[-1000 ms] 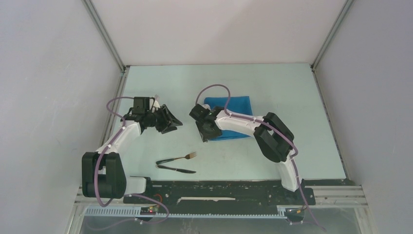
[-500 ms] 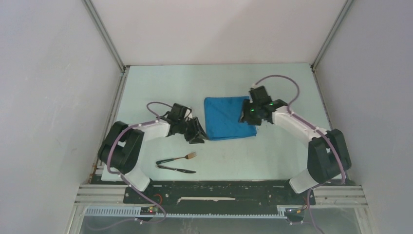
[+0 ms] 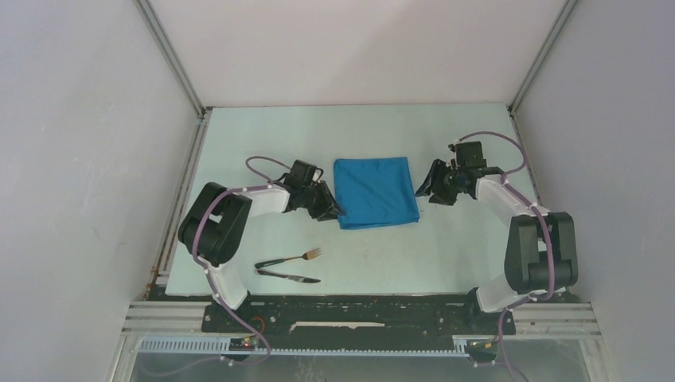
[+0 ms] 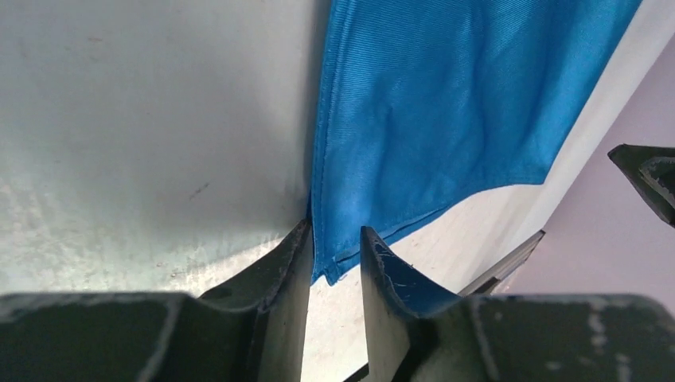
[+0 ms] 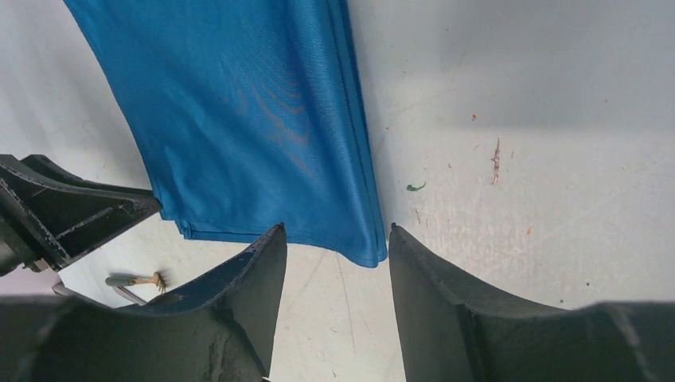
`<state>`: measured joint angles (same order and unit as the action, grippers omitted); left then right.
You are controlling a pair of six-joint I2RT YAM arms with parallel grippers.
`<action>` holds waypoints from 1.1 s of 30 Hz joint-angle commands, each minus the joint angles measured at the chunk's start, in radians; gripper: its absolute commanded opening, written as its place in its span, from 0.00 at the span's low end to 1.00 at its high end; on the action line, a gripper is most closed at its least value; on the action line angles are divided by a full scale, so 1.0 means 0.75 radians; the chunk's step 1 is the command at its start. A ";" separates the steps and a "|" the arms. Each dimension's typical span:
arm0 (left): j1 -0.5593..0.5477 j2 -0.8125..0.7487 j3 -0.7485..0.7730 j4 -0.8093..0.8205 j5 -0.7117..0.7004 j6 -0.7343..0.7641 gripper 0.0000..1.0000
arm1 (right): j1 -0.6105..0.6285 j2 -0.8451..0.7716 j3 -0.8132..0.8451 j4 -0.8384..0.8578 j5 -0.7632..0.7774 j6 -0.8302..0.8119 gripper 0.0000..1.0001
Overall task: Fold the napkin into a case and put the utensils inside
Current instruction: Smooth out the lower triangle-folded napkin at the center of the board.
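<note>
At the table's (image 3: 446, 255) middle the folded napkin (image 3: 375, 192) lies flat. The left claw (image 4: 334, 239), jaws narrowly apart, straddles its near left corner. The right claw (image 5: 335, 231), jaws wide, faces the near right corner, likely for another fold. The fork (image 3: 306, 255) and knife (image 3: 291, 276) wait nearer the arms.

The blue napkin (image 4: 446, 103) lies flat on the pale tabletop (image 4: 143, 119), with one hemmed edge running up from the bottom of the view. Its near corner sits in the narrow gap between the two dark fingers of the left gripper (image 4: 334, 239), which stand slightly apart.
</note>
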<state>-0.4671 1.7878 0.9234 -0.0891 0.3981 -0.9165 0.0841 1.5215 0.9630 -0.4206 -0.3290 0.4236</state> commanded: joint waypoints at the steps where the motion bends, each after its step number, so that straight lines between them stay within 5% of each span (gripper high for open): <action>1: -0.001 0.012 0.025 -0.003 -0.063 0.013 0.32 | -0.028 0.036 -0.001 0.057 -0.077 -0.053 0.58; 8: -0.003 -0.050 -0.006 -0.012 -0.060 0.014 0.23 | -0.013 0.078 -0.001 0.057 -0.052 -0.067 0.57; 15: -0.031 -0.061 -0.036 0.020 -0.005 -0.024 0.25 | -0.001 0.102 -0.001 0.071 -0.042 -0.058 0.57; 23: -0.039 -0.114 -0.064 0.021 0.001 -0.033 0.04 | 0.005 0.115 0.000 0.052 -0.037 -0.087 0.57; 33: -0.064 -0.136 -0.108 0.032 0.026 -0.052 0.03 | 0.061 0.107 -0.001 0.027 0.025 -0.095 0.56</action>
<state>-0.4973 1.7142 0.8566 -0.0853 0.3950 -0.9394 0.1074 1.6276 0.9619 -0.4011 -0.3378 0.3717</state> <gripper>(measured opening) 0.034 0.560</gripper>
